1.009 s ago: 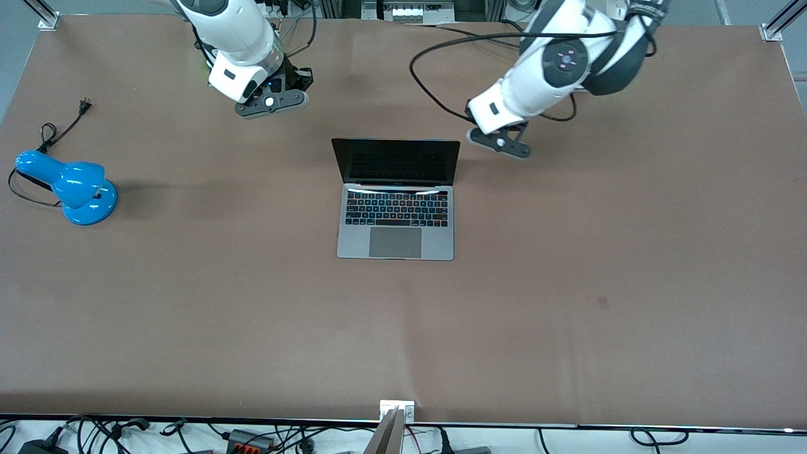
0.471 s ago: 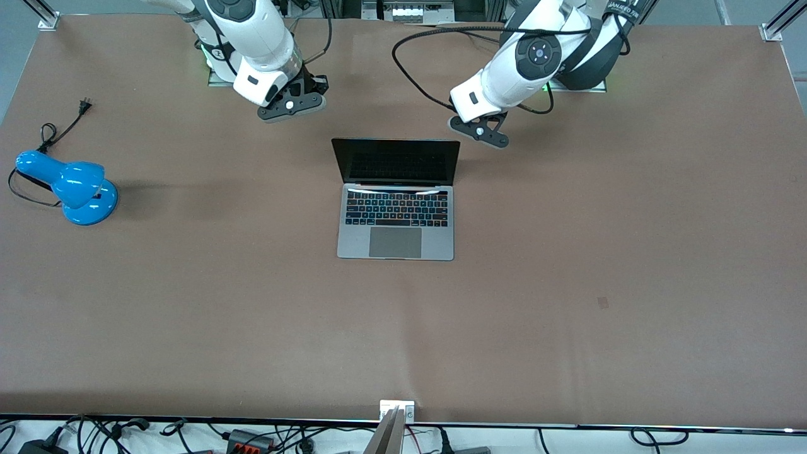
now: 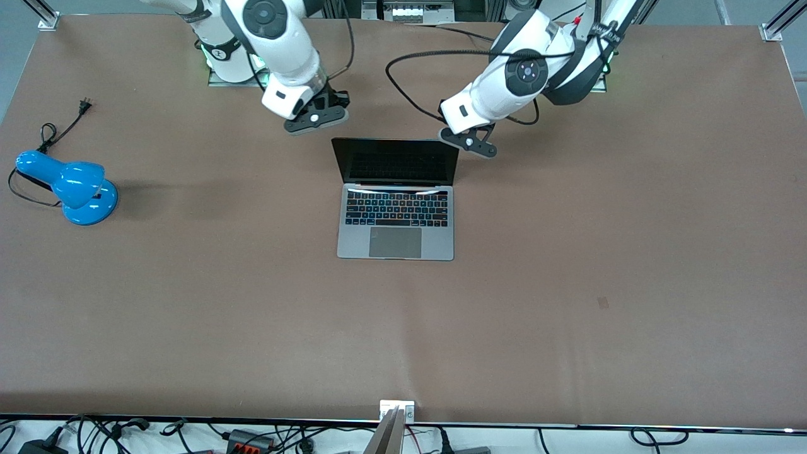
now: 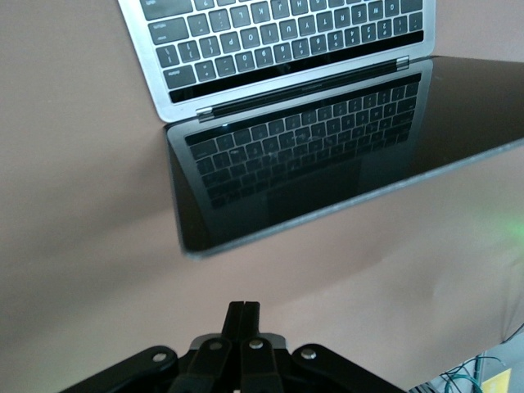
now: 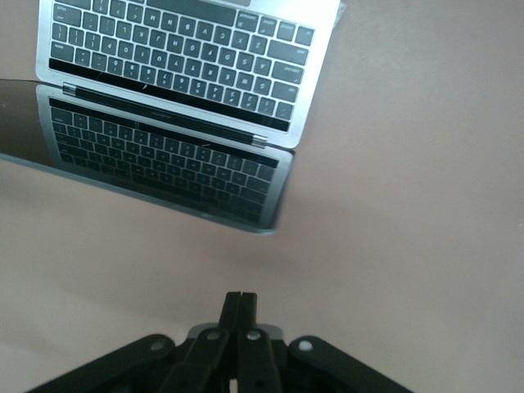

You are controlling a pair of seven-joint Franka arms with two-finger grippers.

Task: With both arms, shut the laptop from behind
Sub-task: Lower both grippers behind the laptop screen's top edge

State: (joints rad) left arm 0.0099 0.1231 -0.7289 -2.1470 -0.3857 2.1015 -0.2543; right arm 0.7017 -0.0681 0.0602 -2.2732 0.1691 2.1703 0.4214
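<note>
A: You've got even overhead light, front view sharp, table (image 3: pixel 567 252) evenly lit. Soft shadow beside the lamp (image 3: pixel 69 186).

B: Wrist views?

A: Softer. Your laptop (image 4: pixel 311 155) screen mirrors its keys, glare strip at the hinge. Green glow on the table edge in the left wrist view.

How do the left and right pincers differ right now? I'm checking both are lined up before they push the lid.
The left pincer hangs at the top corner of the open laptop screen toward the left arm's end; the right pincer sits off the other top corner, a gap showing between it and the screen's edge. Shared: both are shut, fingers together, neither plainly touching the lid, each wrist view showing the screen's top edge.
</note>
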